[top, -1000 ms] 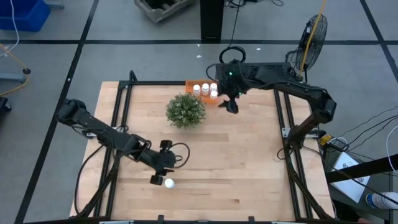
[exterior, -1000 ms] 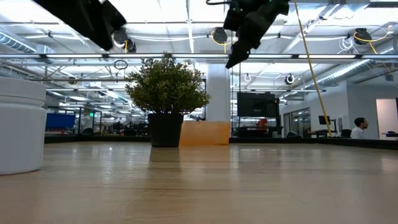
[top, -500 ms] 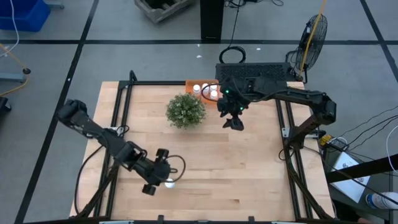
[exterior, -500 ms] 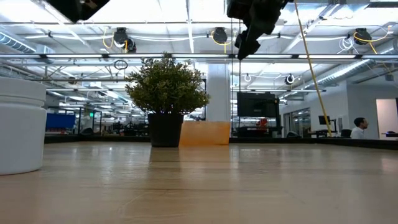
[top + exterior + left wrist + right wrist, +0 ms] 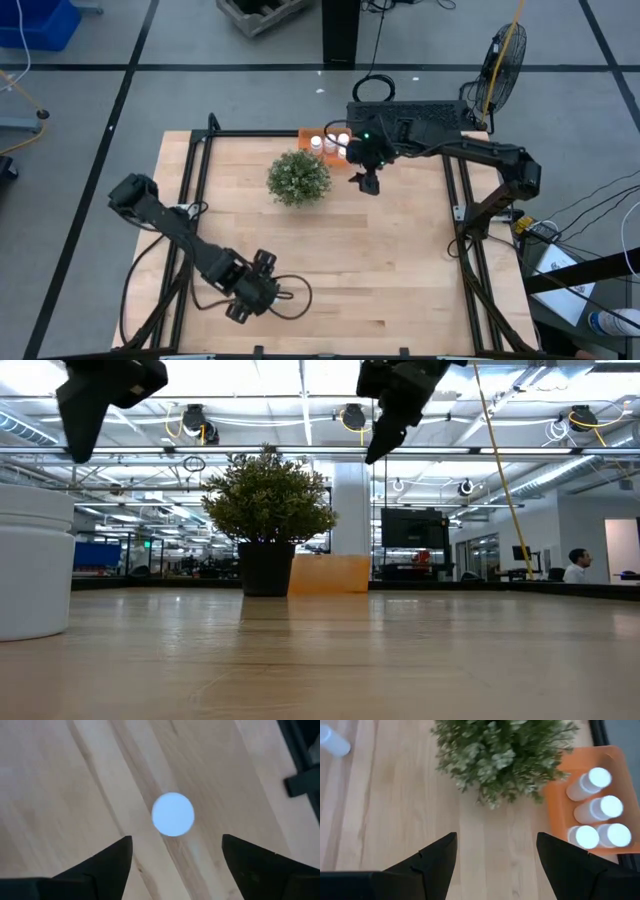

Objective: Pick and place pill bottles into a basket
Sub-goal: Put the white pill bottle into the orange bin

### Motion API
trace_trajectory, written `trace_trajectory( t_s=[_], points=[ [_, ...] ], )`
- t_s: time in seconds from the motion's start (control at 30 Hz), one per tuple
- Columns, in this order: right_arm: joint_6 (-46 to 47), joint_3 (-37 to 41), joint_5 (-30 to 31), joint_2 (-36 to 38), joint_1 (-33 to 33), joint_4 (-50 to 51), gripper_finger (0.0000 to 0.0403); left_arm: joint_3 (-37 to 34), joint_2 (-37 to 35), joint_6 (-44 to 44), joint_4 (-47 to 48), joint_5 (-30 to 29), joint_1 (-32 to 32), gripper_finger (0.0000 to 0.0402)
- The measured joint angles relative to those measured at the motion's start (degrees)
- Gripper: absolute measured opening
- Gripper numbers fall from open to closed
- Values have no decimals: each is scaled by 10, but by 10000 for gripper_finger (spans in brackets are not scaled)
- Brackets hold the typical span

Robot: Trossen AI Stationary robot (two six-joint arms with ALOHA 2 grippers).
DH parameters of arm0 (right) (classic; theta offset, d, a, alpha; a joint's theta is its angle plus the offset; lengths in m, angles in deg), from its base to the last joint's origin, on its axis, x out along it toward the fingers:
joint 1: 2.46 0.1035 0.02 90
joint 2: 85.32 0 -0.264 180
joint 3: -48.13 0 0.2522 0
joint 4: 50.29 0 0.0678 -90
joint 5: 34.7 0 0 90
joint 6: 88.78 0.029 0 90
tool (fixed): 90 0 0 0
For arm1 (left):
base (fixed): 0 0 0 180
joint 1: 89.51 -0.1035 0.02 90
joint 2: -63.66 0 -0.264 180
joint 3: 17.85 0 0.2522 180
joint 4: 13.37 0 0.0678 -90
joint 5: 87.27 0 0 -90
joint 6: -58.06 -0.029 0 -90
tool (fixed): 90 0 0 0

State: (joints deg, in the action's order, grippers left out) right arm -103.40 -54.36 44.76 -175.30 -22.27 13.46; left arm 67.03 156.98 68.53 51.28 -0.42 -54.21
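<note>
One white pill bottle (image 5: pixel 173 814) stands upright on its base on the table near the front, large at the left of the low view (image 5: pixel 35 560). My left gripper (image 5: pixel 175 840) hovers above it, open, fingers pointing down and not touching it; in the high view this gripper (image 5: pixel 255 290) hides the bottle. The orange basket (image 5: pixel 555 795) sits at the table's far edge and holds several pill bottles (image 5: pixel 592 810). My right gripper (image 5: pixel 368 185) hangs open and empty just right of the basket (image 5: pixel 305 133).
A bushy potted plant (image 5: pixel 298 177) stands right in front of the basket, between it and the lone bottle. Black frame rails (image 5: pixel 190 200) run along the table's left and right sides. Bare wood (image 5: pixel 400 270) lies across the middle and right.
My left gripper has moved toward the table's near edge and come over the lone bottle, which it now covers in the high view; it has also shifted left in the low view. My right gripper swung out toward the near edge, then back toward the basket.
</note>
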Motion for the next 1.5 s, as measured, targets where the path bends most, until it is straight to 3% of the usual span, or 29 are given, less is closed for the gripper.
trace_trajectory(
  t_s=[0.23,0.77,1.17,1.37,1.5],
  points=[
    [37,0,0,0,-12,-19,265,4,39,-2,3,1,9,320],
    [71,0,0,0,12,-22,265,3,40,-30,-20,-49,5,304],
    [70,0,-1,0,12,-24,256,0,98,-31,-47,-25,0,301],
    [65,0,-1,0,12,-24,251,0,107,-14,-54,-10,0,283],
    [64,0,-1,0,12,-24,251,0,102,1,-57,-12,-5,244]
  ],
)
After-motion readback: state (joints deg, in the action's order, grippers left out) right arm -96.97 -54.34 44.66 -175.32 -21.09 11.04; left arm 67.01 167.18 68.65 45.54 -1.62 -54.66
